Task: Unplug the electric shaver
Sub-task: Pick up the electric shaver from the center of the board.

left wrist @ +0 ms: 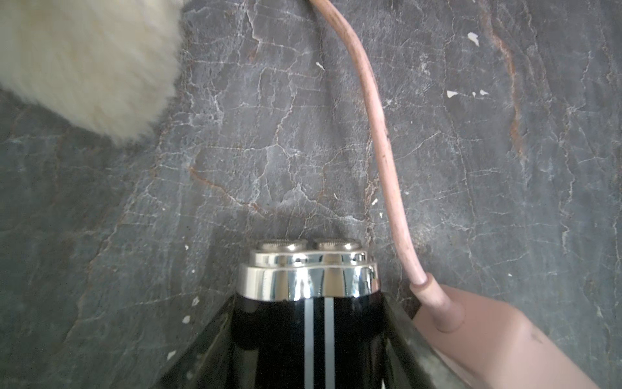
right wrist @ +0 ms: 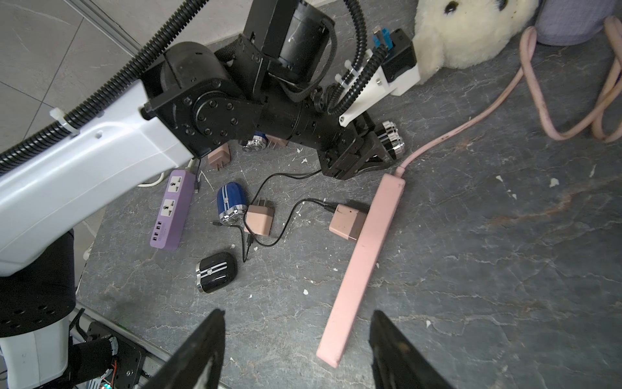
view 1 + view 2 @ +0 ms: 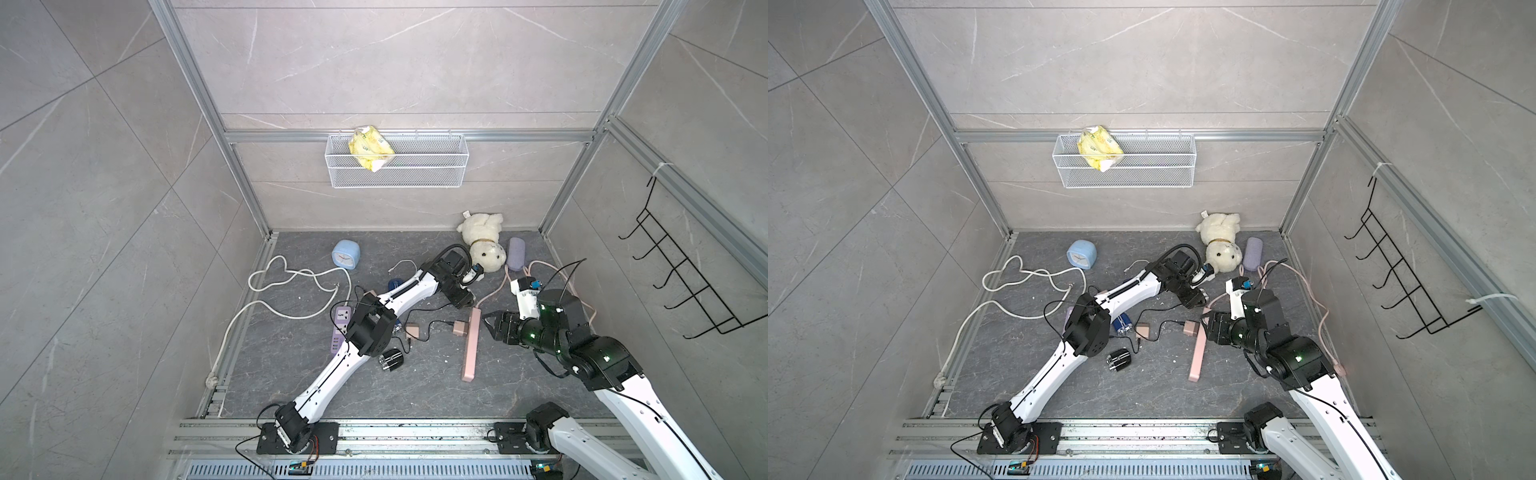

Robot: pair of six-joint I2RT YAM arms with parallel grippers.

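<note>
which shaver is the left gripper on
The black shaver in the left gripper, by the cord end of the pink power strip. The other black shaver and two blue shavers lie free on the floor.

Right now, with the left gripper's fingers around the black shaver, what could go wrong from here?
1. The right gripper is open, off the pink power strip; if the left gripper pulls the black shaver, the strip may slide rather than let go.
2. The black cable loops past a loose adapter and a blue shaver and could drag them.
3. The plush toy sits close to the left gripper and could get knocked.
</note>
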